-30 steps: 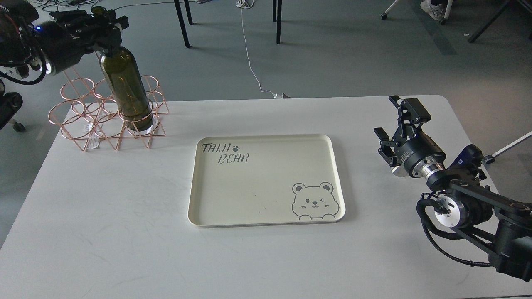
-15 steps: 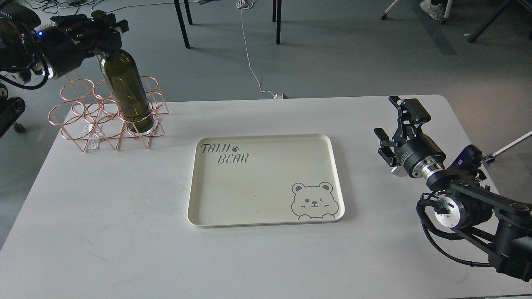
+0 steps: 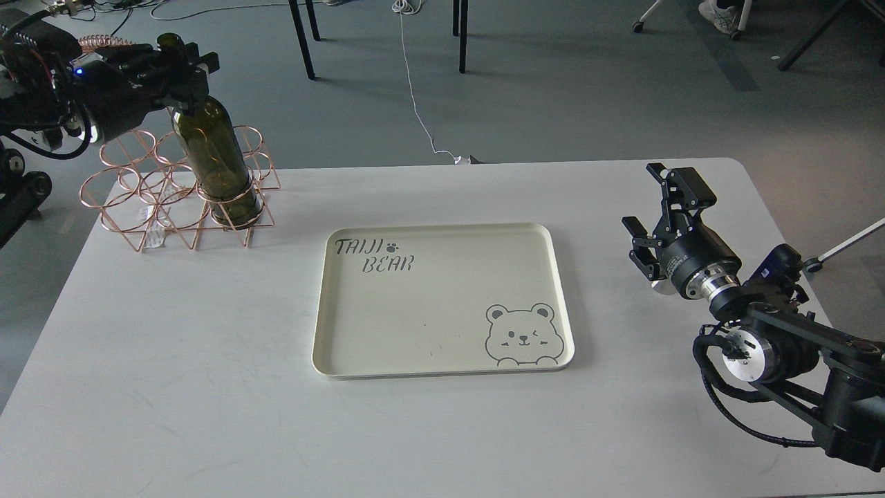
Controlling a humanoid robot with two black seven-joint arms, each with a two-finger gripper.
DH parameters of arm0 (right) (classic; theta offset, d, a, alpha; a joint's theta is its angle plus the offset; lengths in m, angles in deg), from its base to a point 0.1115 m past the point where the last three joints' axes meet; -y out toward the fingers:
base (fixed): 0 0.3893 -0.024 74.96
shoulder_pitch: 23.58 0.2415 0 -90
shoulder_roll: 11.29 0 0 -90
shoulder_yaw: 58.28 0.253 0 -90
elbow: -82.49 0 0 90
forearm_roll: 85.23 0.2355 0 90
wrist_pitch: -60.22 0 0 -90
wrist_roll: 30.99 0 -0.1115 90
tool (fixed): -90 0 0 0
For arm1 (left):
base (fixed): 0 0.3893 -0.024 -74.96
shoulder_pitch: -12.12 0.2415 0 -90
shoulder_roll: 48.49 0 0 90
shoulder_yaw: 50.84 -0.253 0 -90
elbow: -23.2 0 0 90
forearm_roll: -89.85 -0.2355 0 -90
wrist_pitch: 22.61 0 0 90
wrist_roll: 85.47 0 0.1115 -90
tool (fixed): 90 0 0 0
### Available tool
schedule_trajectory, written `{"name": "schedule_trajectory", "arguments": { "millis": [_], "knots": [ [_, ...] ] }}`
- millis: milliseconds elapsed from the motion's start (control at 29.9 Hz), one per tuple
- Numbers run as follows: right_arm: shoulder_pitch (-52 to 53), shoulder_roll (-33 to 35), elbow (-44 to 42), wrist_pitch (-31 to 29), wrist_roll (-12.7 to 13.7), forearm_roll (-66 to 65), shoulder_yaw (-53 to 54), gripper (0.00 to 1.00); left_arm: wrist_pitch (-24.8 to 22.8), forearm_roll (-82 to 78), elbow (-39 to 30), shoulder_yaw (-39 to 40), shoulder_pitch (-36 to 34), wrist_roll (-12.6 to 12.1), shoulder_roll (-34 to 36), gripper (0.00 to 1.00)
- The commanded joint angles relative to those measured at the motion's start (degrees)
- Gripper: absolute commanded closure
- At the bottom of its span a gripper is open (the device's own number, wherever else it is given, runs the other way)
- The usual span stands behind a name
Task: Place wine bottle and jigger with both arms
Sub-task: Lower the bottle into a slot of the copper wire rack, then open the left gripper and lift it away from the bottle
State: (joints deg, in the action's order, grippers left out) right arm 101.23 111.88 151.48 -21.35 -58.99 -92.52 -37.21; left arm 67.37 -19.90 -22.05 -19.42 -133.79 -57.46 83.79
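The dark green wine bottle point(image 3: 216, 162) stands almost upright in the front right ring of a copper wire rack point(image 3: 138, 200) at the table's far left. My left gripper point(image 3: 181, 66) is shut on the bottle's neck, just below the mouth. My right gripper point(image 3: 653, 207) is open over the table's right side, with its jaws spread apart. A small silver piece point(image 3: 664, 286), likely the jigger, shows just under the right wrist; most of it is hidden by the gripper's body.
A cream tray point(image 3: 442, 370) with a bear drawing lies at the middle of the white table point(image 3: 173, 387). Beyond the far edge are chair legs and a white cable point(image 3: 415, 97) on the floor.
The left gripper has lowered the bottle a little deeper into the rack ring. The right arm has barely moved.
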Motion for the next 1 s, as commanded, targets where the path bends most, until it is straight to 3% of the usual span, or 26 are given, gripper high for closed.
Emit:
{"name": "schedule_trajectory", "arguments": {
  "millis": [0,167,335,435,536,804,971],
  "knots": [
    [0.0,-0.03,0.01,0.0,0.0,0.0,0.02,0.01,0.01,-0.02,-0.01,-0.05,0.01,-0.01,-0.09,0.77],
    [0.0,-0.03,0.01,0.0,0.0,0.0,0.02,0.01,0.1,0.07,-0.01,-0.05,0.01,-0.01,-0.35,0.63],
    [-0.09,-0.03,0.09,0.0,0.0,0.0,-0.07,0.01,0.1,0.24,-0.01,-0.05,0.1,-0.01,-0.35,0.38],
    [-0.09,-0.03,0.18,0.0,0.0,0.0,-0.07,0.01,0.01,0.76,-0.01,-0.05,0.01,-0.01,-0.35,0.18],
    [-0.09,-0.03,0.18,0.0,0.0,0.0,-0.07,0.01,0.1,2.08,-0.01,0.04,0.01,-0.01,-0.35,0.1],
    [-0.09,-0.03,0.27,0.09,0.0,0.0,-0.07,0.01,-0.07,8.83,-1.23,1.01,-3.31,-0.01,0.52,0.03],
    [-0.09,-0.03,0.09,0.09,0.0,0.0,0.28,0.01,-1.92,29.1,-6.14,0.83,-8.86,-0.01,2.28,0.03]
  ]
}}
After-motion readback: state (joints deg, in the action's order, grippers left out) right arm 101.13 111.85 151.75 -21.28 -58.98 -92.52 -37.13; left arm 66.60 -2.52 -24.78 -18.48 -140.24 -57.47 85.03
